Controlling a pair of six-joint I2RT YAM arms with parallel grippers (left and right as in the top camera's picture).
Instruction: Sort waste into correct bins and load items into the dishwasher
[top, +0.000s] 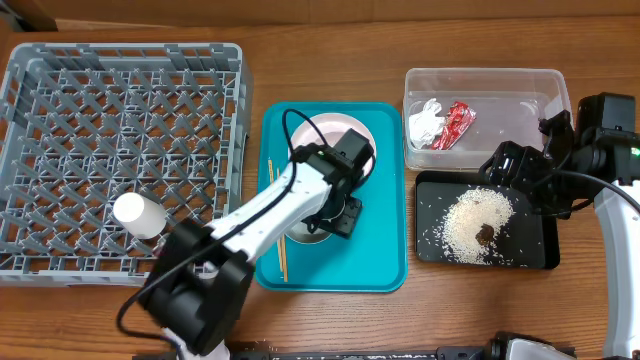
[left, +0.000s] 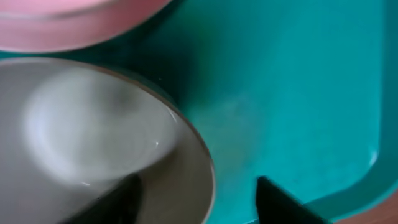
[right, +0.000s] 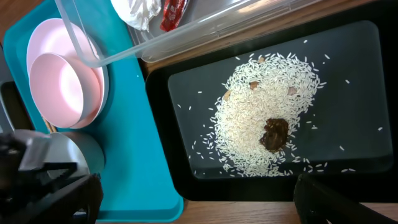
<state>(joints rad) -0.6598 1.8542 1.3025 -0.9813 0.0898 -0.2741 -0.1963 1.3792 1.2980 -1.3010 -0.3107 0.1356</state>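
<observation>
The grey metal bowl (left: 93, 137) sits on the teal tray (top: 385, 250). My left gripper (left: 199, 202) is open and straddles the bowl's rim, one finger inside and one outside; in the overhead view it (top: 340, 218) covers most of the bowl (top: 303, 233). The pinkish bowl (right: 59, 87) rests in the plate (right: 62, 28) behind it. Chopsticks (top: 281, 255) lie along the tray's left side. The white cup (top: 135, 213) stands in the grey dish rack (top: 120, 60). The tissue (top: 424, 125) and red wrapper (top: 458, 124) lie in the clear tub (top: 530, 85). Rice (right: 261, 118) with a brown lump (right: 275, 134) lies in the black tray (top: 535, 250). My right gripper (right: 199, 208) is open and empty over that tray's edge.
The right arm (top: 600, 150) stretches over the table's right side, next to the clear tub and black tray. Bare wooden table (top: 450, 320) shows in front of the trays. The left arm (top: 250, 230) crosses the teal tray's left edge.
</observation>
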